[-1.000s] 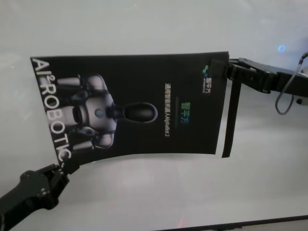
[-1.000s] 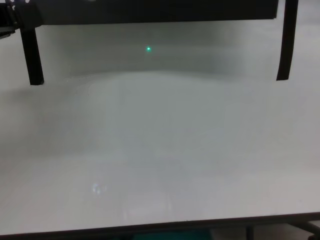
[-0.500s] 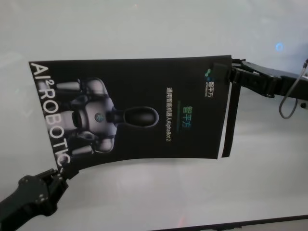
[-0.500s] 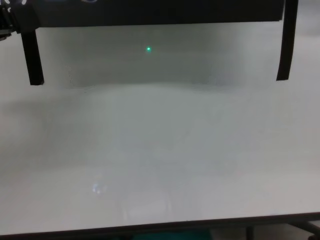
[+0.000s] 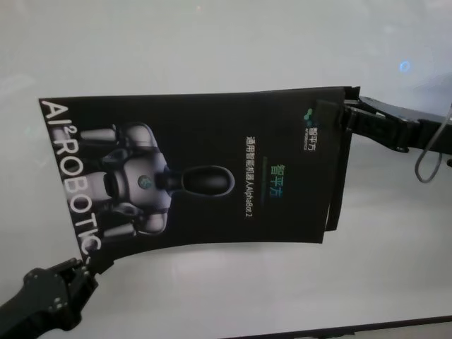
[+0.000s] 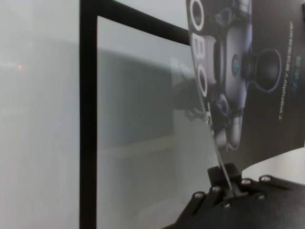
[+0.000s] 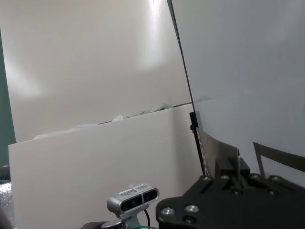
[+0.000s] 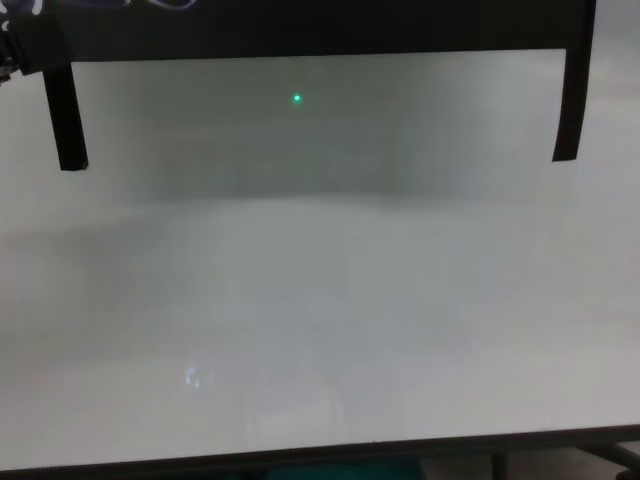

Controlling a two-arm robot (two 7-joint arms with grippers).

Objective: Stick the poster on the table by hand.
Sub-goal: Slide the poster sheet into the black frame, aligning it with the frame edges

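Note:
The poster (image 5: 212,169) is a black glossy sheet with a grey-white robot image and "AI ROBOTIC" lettering. It hangs stretched between both grippers above the white table (image 8: 300,320). My left gripper (image 5: 88,263) is shut on the poster's near left corner, which also shows in the left wrist view (image 6: 228,183). My right gripper (image 5: 347,111) is shut on the far right corner and also shows in the right wrist view (image 7: 233,167). In the chest view only the poster's lower edge (image 8: 300,25) shows at the top.
Narrow black strips lie on the table near the poster's two ends (image 8: 65,110) (image 8: 570,90); one shows in the head view (image 5: 335,187). The table's dark front edge (image 8: 300,455) runs along the bottom. A loose cable loop (image 5: 427,166) hangs by my right arm.
The poster has come lower and nearer to me. Its lower edge sits lower in the chest view. Both grippers moved with it, still holding their corners.

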